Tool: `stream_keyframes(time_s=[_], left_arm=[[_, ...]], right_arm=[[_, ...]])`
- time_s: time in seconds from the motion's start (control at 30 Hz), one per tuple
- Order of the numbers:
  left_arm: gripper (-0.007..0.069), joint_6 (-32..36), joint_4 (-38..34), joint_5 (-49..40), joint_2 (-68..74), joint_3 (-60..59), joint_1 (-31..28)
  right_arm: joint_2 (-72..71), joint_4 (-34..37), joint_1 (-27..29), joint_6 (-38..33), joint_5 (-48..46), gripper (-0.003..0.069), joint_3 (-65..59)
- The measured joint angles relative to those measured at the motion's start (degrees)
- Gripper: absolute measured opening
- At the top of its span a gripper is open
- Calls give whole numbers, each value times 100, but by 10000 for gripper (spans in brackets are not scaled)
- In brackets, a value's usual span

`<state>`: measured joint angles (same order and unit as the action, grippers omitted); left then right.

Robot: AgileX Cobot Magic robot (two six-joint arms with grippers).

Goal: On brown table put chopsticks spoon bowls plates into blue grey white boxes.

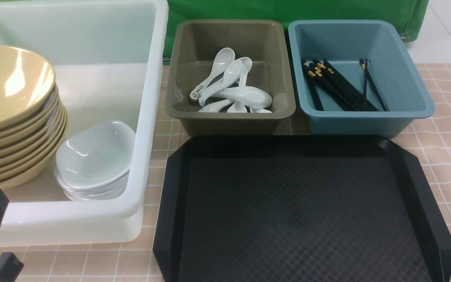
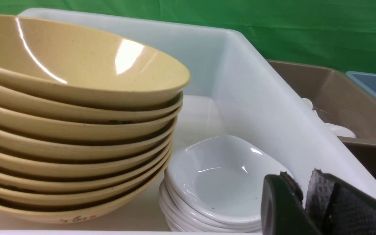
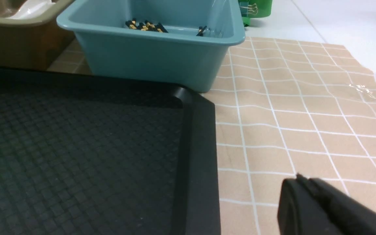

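The counter (image 1: pixel 444 149), covered in a tan grid-patterned cloth, carried 3 boxes along its far side and a black tray (image 1: pixel 300 211) in front of them. The white box (image 1: pixel 147 117), the largest, sat at the robot's left and held a stack of yellow bowls (image 1: pixel 10 117) against its left side, with a stack of small white plates (image 1: pixel 94 160) just beside them toward the near right corner. The grey box (image 1: pixel 229 117) stood in the middle and held several white spoons (image 1: pixel 233 86) lying in a loose pile, handles pointing different ways. The blue box (image 1: pixel 401 90) stood to its right, close beside it, and held black chopsticks (image 1: pixel 335 84) with gold bands, most bunched on its left half and 1 pair lying apart toward the middle. The tray's textured surface was bare. The left pincer (image 2: pixel 302 199) hung near the white box's near wall, by the plates, its padded jaws close together with only a narrow gap and nothing between them. The right pincer (image 3: pixel 300 189) sat low over the cloth just right of the tray's right edge, its jaws pressed together and holding nothing.
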<state>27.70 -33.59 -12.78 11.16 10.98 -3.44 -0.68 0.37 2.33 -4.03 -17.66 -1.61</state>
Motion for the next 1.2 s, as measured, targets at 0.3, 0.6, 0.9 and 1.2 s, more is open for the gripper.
stream_keyframes(time_s=[0.3,0.6,0.9,1.2], left_arm=[[96,0,0,0,0,0,0],[96,0,0,0,0,0,0],[91,-41,334,361,-965,-667,272],[5,-2157,2058,50,-1185,-1205,-70]], right_arm=[[0,-5,0,0,-23,52,5],[0,-5,0,0,-29,55,5],[0,-5,0,0,-29,64,5],[0,-5,0,0,-29,71,5]])
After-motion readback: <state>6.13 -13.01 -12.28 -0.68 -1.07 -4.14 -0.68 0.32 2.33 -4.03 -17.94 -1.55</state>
